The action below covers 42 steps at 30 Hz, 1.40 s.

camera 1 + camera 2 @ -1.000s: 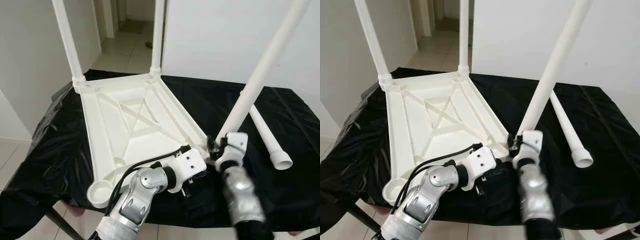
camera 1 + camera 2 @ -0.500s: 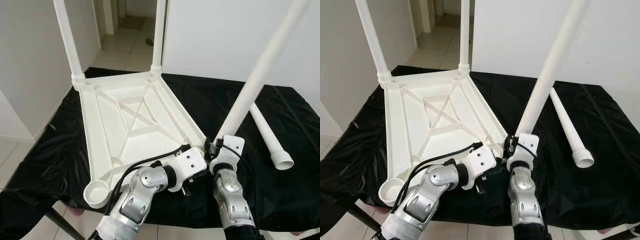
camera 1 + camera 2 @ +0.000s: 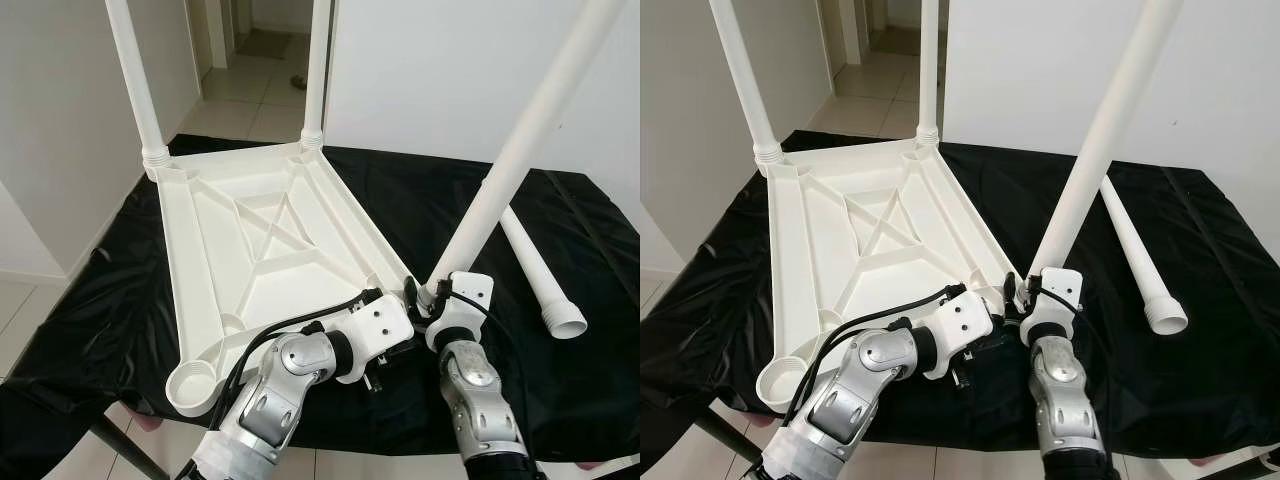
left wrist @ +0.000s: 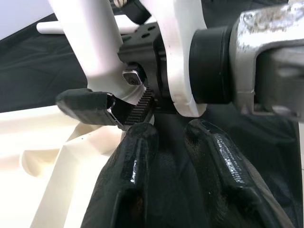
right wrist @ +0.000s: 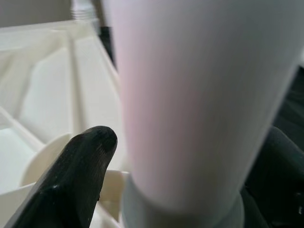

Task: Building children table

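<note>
- Right hand (image 3: 432,296), at the lower centre-right of the left eye view, is open around the foot of a white leg (image 3: 520,150); the right wrist view shows its fingers (image 5: 78,171) on either side of the tube, right over a corner socket of the tabletop (image 3: 270,250).
- Left hand (image 4: 168,142), low in the middle of the frame, sits just beside that same corner; its two fingers are nearly together with nothing between them.
- Tabletop lies upside down on the counter (image 3: 90,300), which is draped in black cloth.
- Done so far, as I judge it: two legs (image 3: 135,80) stand upright in the far corners, at the upper left and upper centre.
- Third leg leans toward the upper right and looks not yet seated straight.
- Left to do: the near-left socket (image 3: 192,378) is empty, and a spare leg (image 3: 535,270) lies on the cloth at the right.
- No brand, label or writing can be read anywhere.
</note>
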Tool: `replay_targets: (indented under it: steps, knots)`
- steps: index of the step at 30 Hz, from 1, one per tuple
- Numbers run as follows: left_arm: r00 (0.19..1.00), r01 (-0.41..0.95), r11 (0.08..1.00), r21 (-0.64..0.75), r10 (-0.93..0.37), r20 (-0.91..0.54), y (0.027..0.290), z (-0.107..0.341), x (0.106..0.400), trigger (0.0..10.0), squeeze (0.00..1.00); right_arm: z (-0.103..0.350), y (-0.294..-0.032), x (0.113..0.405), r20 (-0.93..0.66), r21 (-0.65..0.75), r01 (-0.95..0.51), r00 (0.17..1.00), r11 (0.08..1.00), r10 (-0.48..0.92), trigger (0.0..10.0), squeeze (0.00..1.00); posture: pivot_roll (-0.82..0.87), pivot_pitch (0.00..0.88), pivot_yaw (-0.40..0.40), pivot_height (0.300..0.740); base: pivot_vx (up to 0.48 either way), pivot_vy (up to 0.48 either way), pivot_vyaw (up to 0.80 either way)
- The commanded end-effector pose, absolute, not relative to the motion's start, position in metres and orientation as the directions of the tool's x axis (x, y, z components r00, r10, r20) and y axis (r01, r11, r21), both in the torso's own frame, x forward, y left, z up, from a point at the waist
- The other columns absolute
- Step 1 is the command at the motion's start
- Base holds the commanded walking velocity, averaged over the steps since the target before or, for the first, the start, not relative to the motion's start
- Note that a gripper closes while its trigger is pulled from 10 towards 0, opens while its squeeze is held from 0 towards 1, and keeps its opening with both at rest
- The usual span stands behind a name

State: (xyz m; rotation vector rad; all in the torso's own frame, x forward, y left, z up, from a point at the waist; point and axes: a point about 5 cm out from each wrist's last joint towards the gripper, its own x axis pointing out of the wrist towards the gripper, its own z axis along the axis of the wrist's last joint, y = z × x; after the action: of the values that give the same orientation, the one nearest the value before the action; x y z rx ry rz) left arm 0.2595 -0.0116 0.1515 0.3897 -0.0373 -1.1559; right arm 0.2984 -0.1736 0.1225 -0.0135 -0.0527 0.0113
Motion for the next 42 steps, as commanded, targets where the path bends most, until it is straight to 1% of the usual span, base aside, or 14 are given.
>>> replay_targets:
  steps: [1,5,8,9,11,18,19,20,21,22,24,25,34,42]
  knots:
    - [0.529,0.822,0.481,0.303,-0.843,-0.096,-0.018,0.154,0.26,10.0,0.0,0.125,-0.176,0.301,0.065,-0.014,-0.076,0.995,0.997,0.077,10.0,0.0,-0.03,0.0,-0.036,0.74,0.0,0.0,0.0]
    - [0.528,0.823,0.481,0.303,-0.843,-0.097,-0.018,0.154,0.26,10.0,0.0,0.129,-0.184,0.304,0.071,-0.055,-0.155,0.985,0.986,0.159,10.0,0.0,-0.03,0.0,-0.034,0.74,0.0,0.0,0.0]
    - [0.529,0.822,0.481,0.304,-0.843,-0.098,-0.017,0.154,0.26,10.0,0.0,0.132,-0.186,0.305,0.06,-0.083,-0.324,0.942,0.942,0.329,10.0,0.0,-0.03,0.0,-0.031,0.74,0.0,0.0,0.0]
    - [0.529,0.822,0.481,0.304,-0.843,-0.098,-0.017,0.154,0.26,10.0,0.0,0.132,-0.186,0.305,0.06,-0.083,-0.324,0.942,0.942,0.329,10.0,0.0,-0.03,0.0,-0.031,0.74,0.0,0.0,0.0]
    - [0.531,0.821,0.483,0.304,-0.841,-0.099,-0.016,0.155,0.261,10.0,0.0,0.131,-0.187,0.306,0.031,-0.106,-0.445,0.893,0.889,0.45,10.0,0.0,-0.02,0.002,-0.031,0.74,0.0,0.0,0.0]
    - [0.541,0.815,0.491,0.308,-0.835,-0.099,-0.013,0.155,0.263,10.0,0.0,0.128,-0.191,0.312,-0.019,-0.152,-0.532,0.844,0.833,0.536,10.0,0.0,-0.02,0.001,-0.03,0.74,0.0,0.0,0.0]
    - [0.543,0.813,0.493,0.309,-0.834,-0.099,-0.012,0.156,0.263,10.0,0.0,0.127,-0.192,0.314,-0.031,-0.163,-0.538,0.841,0.827,0.541,8.6,0.0,-0.01,0.002,-0.03,0.74,0.0,0.0,0.0]
    - [0.545,0.812,0.495,0.31,-0.832,-0.099,-0.012,0.156,0.264,10.0,0.0,0.126,-0.194,0.315,-0.04,-0.168,-0.546,0.835,0.82,0.548,8.0,0.0,-0.01,0.002,-0.03,0.74,0.0,0.0,0.0]
    - [0.546,0.811,0.496,0.311,-0.832,-0.1,-0.012,0.156,0.264,10.0,0.0,0.126,-0.195,0.316,-0.044,-0.169,-0.552,0.832,0.816,0.554,6.1,0.0,-0.01,0.002,-0.03,0.74,0.0,0.0,0.0]
    - [0.548,0.81,0.497,0.311,-0.831,-0.1,-0.011,0.156,0.264,10.0,0.0,0.125,-0.197,0.317,-0.057,-0.175,-0.558,0.828,0.811,0.557,2.7,0.0,-0.01,0.002,-0.03,0.74,0.0,0.0,0.0]
    - [0.549,0.809,0.498,0.312,-0.83,-0.1,-0.011,0.156,0.264,10.0,0.0,0.124,-0.199,0.317,-0.065,-0.177,-0.567,0.822,0.804,0.566,2.7,0.0,-0.01,0.002,-0.03,0.74,0.0,0.0,0.0]
    - [0.55,0.809,0.499,0.312,-0.829,-0.099,-0.011,0.156,0.265,10.0,0.0,0.123,-0.2,0.317,-0.07,-0.176,-0.577,0.816,0.798,0.574,0.0,0.0,0.0,0.007,-0.029,0.74,0.0,0.0,0.0]
    - [0.555,0.806,0.503,0.312,-0.826,-0.1,-0.009,0.157,0.266,10.0,0.0,0.113,-0.21,0.312,-0.108,-0.151,-0.599,0.801,0.787,0.589,0.0,0.0,-0.01,0.018,-0.026,0.74,0.0,0.0,0.0]
    - [0.55,0.81,0.5,0.308,-0.83,-0.099,-0.01,0.157,0.265,10.0,0.0,0.104,-0.218,0.313,-0.137,-0.162,-0.5,0.865,0.85,0.483,0.0,0.0,-0.02,0.024,-0.025,0.74,0.0,0.0,0.0]
